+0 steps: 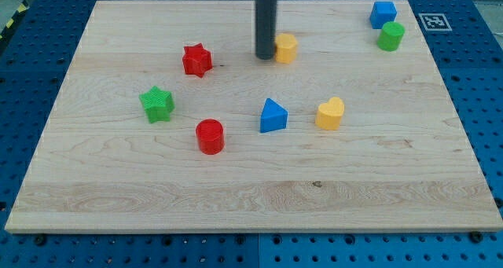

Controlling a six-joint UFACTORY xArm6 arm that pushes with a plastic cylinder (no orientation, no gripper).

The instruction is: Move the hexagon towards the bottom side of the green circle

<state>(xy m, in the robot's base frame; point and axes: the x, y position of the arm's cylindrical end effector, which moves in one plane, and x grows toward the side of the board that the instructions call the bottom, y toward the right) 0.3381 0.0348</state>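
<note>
My tip (pixel 266 57), a plain rod with no claw, touches the yellow hexagon (pixel 287 47) on its right; green circle (pixel 391 36) far right.

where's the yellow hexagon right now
The yellow hexagon sits near the view's top, just right of centre, with my tip against its left side and the red star farther left.

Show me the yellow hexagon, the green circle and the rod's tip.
yellow hexagon (pixel 288 47), camera view, on its top face.
green circle (pixel 391 35), camera view, on its front side.
my tip (pixel 266 57), camera view, on its very end, beside the hexagon's left.
</note>
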